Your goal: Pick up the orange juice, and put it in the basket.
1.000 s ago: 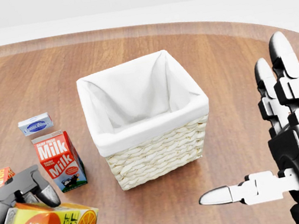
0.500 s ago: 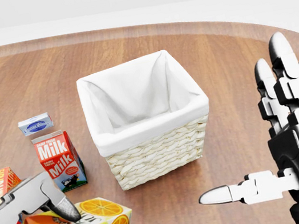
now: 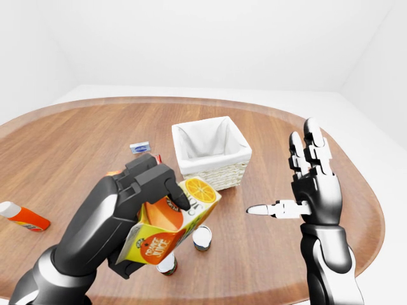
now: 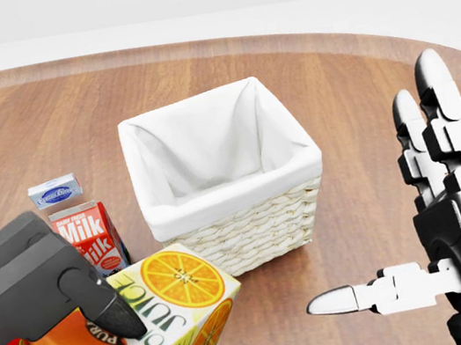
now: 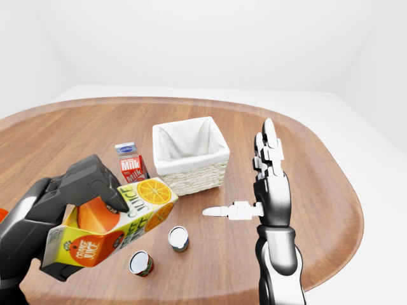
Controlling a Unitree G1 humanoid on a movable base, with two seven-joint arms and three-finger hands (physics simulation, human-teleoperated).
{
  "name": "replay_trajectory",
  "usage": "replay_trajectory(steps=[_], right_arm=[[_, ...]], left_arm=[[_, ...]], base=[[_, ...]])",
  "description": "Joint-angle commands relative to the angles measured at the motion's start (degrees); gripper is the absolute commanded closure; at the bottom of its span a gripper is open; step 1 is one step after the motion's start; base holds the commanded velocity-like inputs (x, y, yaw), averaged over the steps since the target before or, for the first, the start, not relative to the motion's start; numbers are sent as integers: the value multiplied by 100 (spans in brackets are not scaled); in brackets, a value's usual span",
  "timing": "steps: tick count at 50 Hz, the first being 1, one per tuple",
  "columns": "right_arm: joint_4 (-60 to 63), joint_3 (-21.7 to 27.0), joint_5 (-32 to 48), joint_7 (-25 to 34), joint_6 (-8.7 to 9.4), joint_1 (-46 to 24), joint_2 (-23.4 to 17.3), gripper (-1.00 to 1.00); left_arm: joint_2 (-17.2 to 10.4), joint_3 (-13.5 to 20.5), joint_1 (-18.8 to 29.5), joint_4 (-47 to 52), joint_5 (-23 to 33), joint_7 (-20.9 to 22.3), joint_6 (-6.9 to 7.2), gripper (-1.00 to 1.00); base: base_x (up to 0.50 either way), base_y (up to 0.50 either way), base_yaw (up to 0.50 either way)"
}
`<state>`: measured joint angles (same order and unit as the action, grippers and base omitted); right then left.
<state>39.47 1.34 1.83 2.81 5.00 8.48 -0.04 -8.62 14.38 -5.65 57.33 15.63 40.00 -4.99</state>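
1. The dark grey left hand [image 5: 70, 203] fills the lower left of the right-eye view, its fingers closed round the orange-and-yellow orange juice carton [image 5: 111, 232].
2. The carton is held clear of the round brown wooden bench [image 5: 191, 114], tilted with its orange-slice end [image 4: 181, 279] up and to the right, just below and left of the basket in the head view.
3. The square wicker basket with a white cloth lining [image 4: 221, 170] stands on the bench at the centre of the head view; only its lining shows inside.
4. The grey-and-white right hand [image 4: 452, 214] stands upright at the right edge of the head view, fingers spread straight up and thumb pointing left; it holds nothing and is well apart from the basket.
5. A red-and-white milk carton [image 5: 131, 169] stands upright just left of the basket in the right-eye view, with a small blue-and-white box [image 4: 54, 191] lying above it in the head view.
6. Two small cans [image 5: 179, 237] [image 5: 140, 262] sit on the bench below the held carton in the right-eye view.
7. An orange-and-white bottle [image 3: 23, 215] lies on its side at the far left of the left-eye view.
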Motion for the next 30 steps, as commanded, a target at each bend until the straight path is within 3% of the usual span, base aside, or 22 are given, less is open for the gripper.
replay_trajectory(steps=[1, 7, 18, 20, 21, 25, 30], right_arm=[[-40, 21, -12, 1, 0, -19, -2, -100], [-81, -12, 14, -3, 0, 0, 0, -100], [-64, -18, 15, -8, 0, -11, 0, -100], [-32, -37, 25, -4, 0, 16, 0, -100], [-44, -38, 21, -2, 0, 15, 0, -100], [-71, -37, 23, -1, 0, 12, -2, -100], [-56, -45, 27, -5, 0, 14, 1, -100]], left_arm=[[-164, -32, 826, 266, -162, 0, -1, 100], [-272, -75, 1330, 265, -170, 0, -1, 100], [-810, -490, 2984, 266, 74, 0, 4, 100], [-947, -603, 3263, 227, 130, 0, 281, 100], [-999, -630, 3343, 102, 138, 0, 283, 100], [-1148, -646, 3804, -704, 194, 0, 67, 100], [-1262, -677, 4444, -1499, 233, 0, 29, 100]], base=[[0, 0, 0], [0, 0, 0], [0, 0, 0], [0, 0, 0], [0, 0, 0], [0, 0, 0], [0, 0, 0]])
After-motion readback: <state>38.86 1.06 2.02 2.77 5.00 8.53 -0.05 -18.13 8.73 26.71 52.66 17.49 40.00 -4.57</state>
